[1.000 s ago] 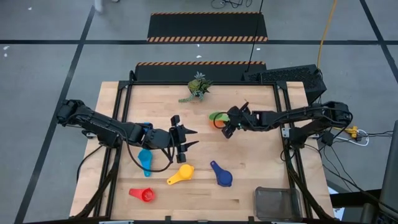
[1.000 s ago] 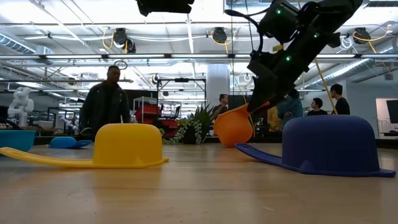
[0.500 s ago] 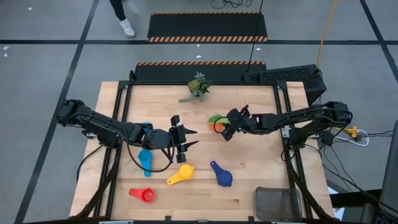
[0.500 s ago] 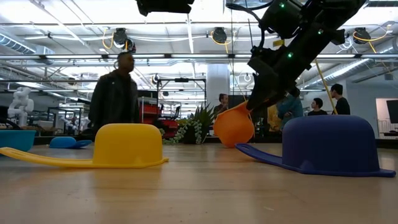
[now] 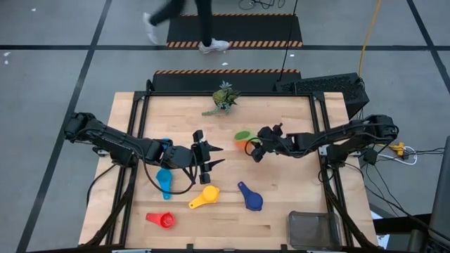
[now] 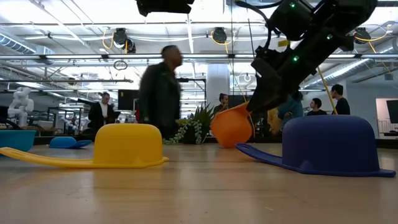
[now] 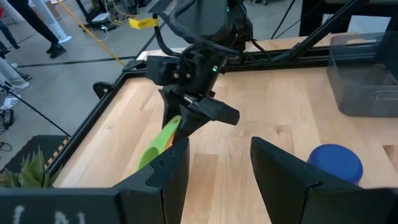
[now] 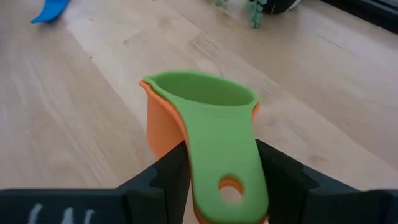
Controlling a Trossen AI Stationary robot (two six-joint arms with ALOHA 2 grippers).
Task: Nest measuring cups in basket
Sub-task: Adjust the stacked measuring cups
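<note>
A green measuring cup (image 8: 208, 99) sits nested in an orange one (image 8: 158, 127), and my right gripper (image 5: 254, 147) is shut on the pair right of the table's middle. My left gripper (image 5: 214, 157) hovers open and empty left of centre, pointing toward them. A yellow cup (image 5: 204, 197) and a dark blue cup (image 5: 250, 197) lie upside down on their rims. A light blue cup (image 5: 164, 180) and a red cup (image 5: 162, 220) rest on the wood nearer the front left. The clear plastic basket (image 5: 313, 229) stands at the front right corner. My right gripper pinches the two stacked handles (image 8: 225, 163) between its fingers, which lie on the handles' long edges. The fingers slant down from the table's right side, along the handles. The bowls (image 6: 231, 126) tilt below the fingertips; whether the orange bowl touches the table I cannot tell.
A small green plant sprig (image 5: 223, 98) stands at the far edge's middle. A person (image 6: 160, 93) walks past beyond the table, and others stand in the room. Bare wood lies between the cups and the basket.
My right gripper has gone a little toward the table's near edge, carrying the nested green and orange cups along. Beyond the table a person has walked across from left to right.
</note>
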